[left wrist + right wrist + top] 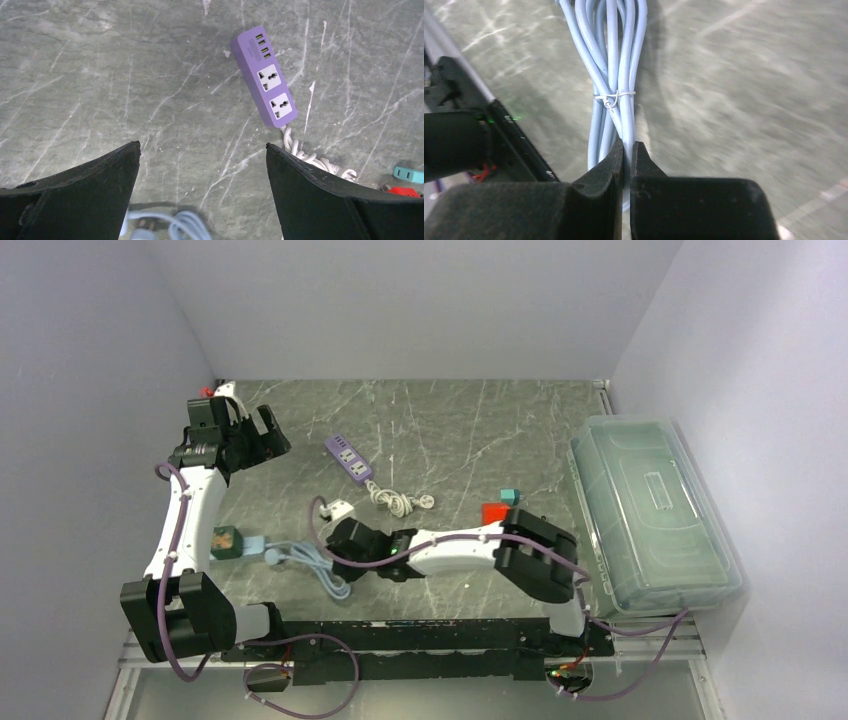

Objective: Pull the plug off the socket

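Observation:
A dark green socket cube (226,542) sits at the near left of the table with a light blue plug (257,545) in its right side. The plug's light blue cable (315,565) lies bundled to the right, and a wire tie binds it in the right wrist view (611,60). My right gripper (340,538) reaches left and grips a strand of the bundle low over the table. Its jaws (627,146) are shut to a thin slit, with cable held between them. My left gripper (262,435) is raised at the back left, open and empty (202,145). The cable shows blurred below it (185,225).
A purple power strip (348,458) (267,80) with a coiled white cord (395,500) lies mid-table. A white camera mount sits on my right gripper. A red block (494,513) and a teal block (511,497) lie right of centre. A clear lidded box (650,510) fills the right side.

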### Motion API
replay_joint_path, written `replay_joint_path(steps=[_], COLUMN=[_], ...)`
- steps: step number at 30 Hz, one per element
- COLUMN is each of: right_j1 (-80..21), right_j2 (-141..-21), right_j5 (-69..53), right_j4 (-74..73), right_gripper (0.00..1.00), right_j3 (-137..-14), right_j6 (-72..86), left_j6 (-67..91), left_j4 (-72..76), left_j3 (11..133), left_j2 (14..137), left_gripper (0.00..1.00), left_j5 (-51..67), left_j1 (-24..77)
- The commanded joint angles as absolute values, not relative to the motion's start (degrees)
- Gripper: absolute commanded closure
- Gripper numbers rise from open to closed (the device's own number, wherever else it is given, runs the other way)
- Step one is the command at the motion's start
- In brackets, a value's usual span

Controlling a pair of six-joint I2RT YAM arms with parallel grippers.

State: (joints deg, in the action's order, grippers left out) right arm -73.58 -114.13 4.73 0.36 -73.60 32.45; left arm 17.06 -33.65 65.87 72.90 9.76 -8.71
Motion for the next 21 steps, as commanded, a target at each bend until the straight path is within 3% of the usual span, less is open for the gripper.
replay_joint_path(steps=[1, 17, 20, 21], right_j1=[-70.38, -66.48, -66.47, -66.45], right_j2=[-105.98, -82.84, -80.54, -79.95], right_j5=[12.92, 13.77, 15.18, 15.48], right_j4=[-3.66, -13.48, -13.46, -12.93], right_gripper=[1.0, 1.0, 0.77, 0.64], right_j3=[-68.43, -44.72, -43.67, -43.98], right_j6=[31.1, 37.26, 37.12, 36.15], left_j6=[16.95, 18.2, 18.47, 18.54], left_j4=[-31.12, -30.84, -30.55, -30.5], left_j3=[65.54, 64.76, 64.43, 64.45], left_j2=[71.37, 71.89, 71.72, 71.65], left_gripper=[0.0, 0.0, 0.01, 0.01], left_j5=[14.08, 16.18, 16.17, 16.04], left_j1=[-8.88, -8.84, -8.88, -8.83])
